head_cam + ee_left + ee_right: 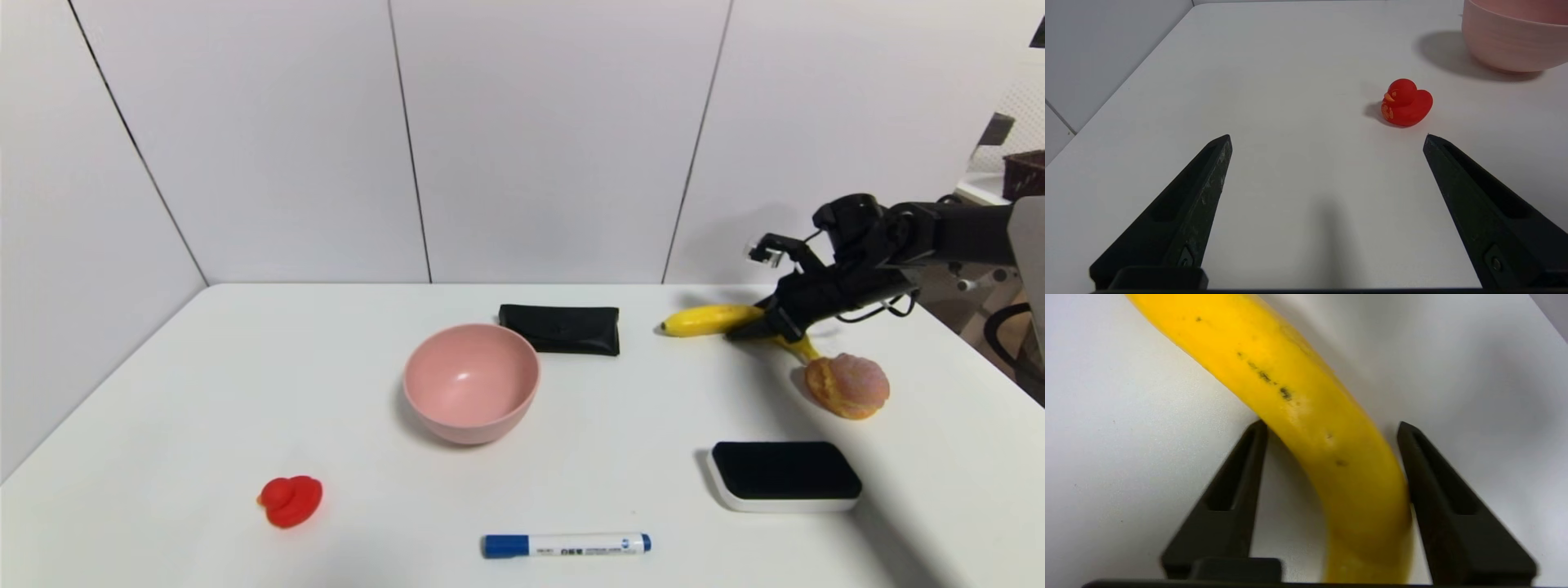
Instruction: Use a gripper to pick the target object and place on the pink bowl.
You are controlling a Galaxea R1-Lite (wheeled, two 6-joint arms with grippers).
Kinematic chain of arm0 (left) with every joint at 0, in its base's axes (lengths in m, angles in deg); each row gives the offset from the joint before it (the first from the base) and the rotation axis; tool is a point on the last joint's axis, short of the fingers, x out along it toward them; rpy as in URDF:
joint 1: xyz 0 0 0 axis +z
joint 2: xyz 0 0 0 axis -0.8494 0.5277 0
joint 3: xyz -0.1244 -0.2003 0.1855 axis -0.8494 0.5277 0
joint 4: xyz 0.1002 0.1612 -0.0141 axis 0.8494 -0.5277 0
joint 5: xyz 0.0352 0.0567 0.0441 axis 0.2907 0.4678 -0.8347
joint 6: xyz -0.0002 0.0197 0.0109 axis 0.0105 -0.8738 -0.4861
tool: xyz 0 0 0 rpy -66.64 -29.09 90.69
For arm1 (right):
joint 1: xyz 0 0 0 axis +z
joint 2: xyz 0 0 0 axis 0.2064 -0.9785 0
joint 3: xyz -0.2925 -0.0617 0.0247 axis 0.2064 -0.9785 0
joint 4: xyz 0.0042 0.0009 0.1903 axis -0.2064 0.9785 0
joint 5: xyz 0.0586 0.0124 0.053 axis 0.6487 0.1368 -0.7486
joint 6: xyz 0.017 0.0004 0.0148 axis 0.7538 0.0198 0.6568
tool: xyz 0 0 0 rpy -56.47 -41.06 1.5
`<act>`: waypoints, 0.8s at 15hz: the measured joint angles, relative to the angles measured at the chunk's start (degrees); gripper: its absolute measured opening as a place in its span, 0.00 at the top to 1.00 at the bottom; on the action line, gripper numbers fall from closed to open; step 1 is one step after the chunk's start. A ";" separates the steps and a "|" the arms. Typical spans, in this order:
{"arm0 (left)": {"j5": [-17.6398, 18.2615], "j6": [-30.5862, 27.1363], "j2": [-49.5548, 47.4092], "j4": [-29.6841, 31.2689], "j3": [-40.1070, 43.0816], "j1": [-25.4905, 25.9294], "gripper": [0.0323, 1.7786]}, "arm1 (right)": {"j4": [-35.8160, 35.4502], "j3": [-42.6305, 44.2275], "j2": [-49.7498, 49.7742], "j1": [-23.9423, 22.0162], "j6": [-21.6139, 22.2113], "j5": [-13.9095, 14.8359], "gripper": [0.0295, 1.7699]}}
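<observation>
My right gripper (747,327) is low over the table (351,506), its fingers parted on either side of the banana (1327,449). One finger meets the fruit's flank; I cannot tell whether I have a firm grip on it. The banana lies slantwise between my fingers, dark specks along its skin, and reaches out past them both ways. Just beside its stem end, on my near side toward the head camera, sits the round orange-pink pastry (847,385). Leftward from me, a little apart from the banana's dark tip, lies the black pouch (561,329). Nearer the head camera than I am is the black-and-white box (784,476). The pink bowl (472,384) stands upright beyond the pouch, well to my left. Farther off lie the marker (567,545) and the red duck (291,501). My left gripper (1327,141) is idle near the duck, fingers wide apart.
</observation>
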 joint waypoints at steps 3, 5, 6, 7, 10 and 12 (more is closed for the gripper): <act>0.00 0.00 0.00 0.00 0.00 0.00 0.05 | 0.12 -0.02 0.26 -0.06 0.22 0.04 0.69; -0.02 -0.02 0.00 -0.02 0.00 0.00 0.05 | 0.09 -0.05 0.59 -0.10 0.13 -0.02 0.71; 0.00 -0.04 0.00 0.00 0.00 0.00 0.05 | 0.00 -0.05 0.77 -0.06 0.09 -0.16 0.71; 0.00 -0.02 0.00 -0.02 0.00 0.00 0.05 | -0.05 -0.02 1.02 -0.01 0.05 -0.40 0.71; 0.00 0.00 0.00 -0.02 0.00 0.00 0.05 | -0.73 0.04 1.99 0.00 0.46 -0.93 0.71; 0.02 -0.02 0.00 0.00 0.00 0.00 0.05 | -0.94 0.06 3.30 -0.01 0.99 -2.06 0.71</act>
